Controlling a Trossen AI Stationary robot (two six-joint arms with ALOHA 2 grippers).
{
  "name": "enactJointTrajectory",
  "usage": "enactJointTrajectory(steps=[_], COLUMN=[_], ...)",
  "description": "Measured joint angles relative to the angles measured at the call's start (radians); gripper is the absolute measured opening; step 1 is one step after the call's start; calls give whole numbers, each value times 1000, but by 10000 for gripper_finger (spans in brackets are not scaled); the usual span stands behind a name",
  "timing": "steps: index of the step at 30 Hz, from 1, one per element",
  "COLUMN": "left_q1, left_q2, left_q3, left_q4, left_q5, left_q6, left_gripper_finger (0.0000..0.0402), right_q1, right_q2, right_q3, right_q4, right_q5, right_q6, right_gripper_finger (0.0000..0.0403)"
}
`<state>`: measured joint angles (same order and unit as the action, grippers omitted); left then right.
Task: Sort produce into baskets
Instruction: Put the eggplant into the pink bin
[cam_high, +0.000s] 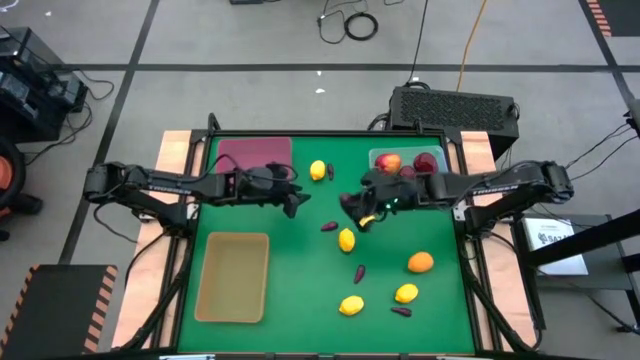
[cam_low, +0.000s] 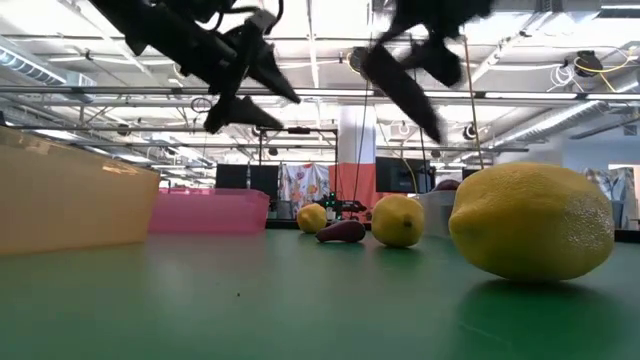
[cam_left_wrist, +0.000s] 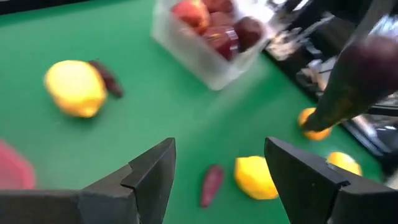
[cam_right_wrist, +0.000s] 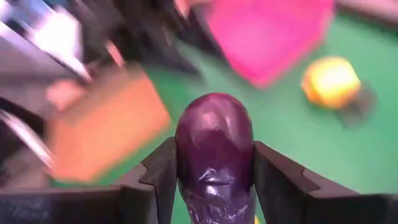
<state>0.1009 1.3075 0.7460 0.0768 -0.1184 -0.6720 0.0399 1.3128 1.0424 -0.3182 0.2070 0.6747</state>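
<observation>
My right gripper (cam_right_wrist: 214, 183) is shut on a dark purple vegetable (cam_right_wrist: 214, 140) and hangs above the green table's middle (cam_high: 358, 210). My left gripper (cam_left_wrist: 217, 168) stands open with nothing between its fingers, in the air facing it (cam_high: 297, 203). Lemons (cam_high: 347, 240) (cam_high: 318, 171), an orange fruit (cam_high: 421, 262) and more purple vegetables (cam_high: 328, 226) lie on the table. The maroon basket (cam_high: 255, 153) is at the far left, the clear basket (cam_high: 432, 153) with red apples (cam_high: 390, 162) at the far right, and the tan basket (cam_high: 233, 277) at the near left. My right gripper pinches the purple vegetable between its two fingers, one on each long side (cam_right_wrist: 245, 162). The fingers lie along it, and its rounded end (cam_right_wrist: 214, 109) sticks out past the fingertips. It is lifted clear of the table, slanting down toward the left side.
Two lemons (cam_high: 351, 305) (cam_high: 406, 293) and a purple vegetable (cam_high: 400, 311) lie near the front edge, another purple one (cam_high: 359, 272) mid-table. A big lemon (cam_low: 532, 220) fills the low view's right. A black box (cam_high: 455, 105) stands behind the table.
</observation>
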Motion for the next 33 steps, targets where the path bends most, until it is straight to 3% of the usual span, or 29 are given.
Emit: enactJointTrajectory(steps=[7, 13, 22, 33], left_q1=[-50, -71, -70, -70], left_q2=[0, 0, 0, 10], left_q3=[0, 0, 0, 0], left_q4=[155, 255, 397, 401], left_q5=[36, -9, -20, -24], left_q6=[98, 153, 292, 312], left_gripper_finger=[254, 254, 254, 254], right_q1=[-46, -86, -94, -98], right_q2=[0, 0, 62, 135], right_q3=[10, 10, 9, 9], right_q4=[351, 390, 533, 652], right_q5=[2, 3, 34, 30], right_q6=[-7, 100, 129, 178], right_gripper_finger=[164, 165, 165, 165])
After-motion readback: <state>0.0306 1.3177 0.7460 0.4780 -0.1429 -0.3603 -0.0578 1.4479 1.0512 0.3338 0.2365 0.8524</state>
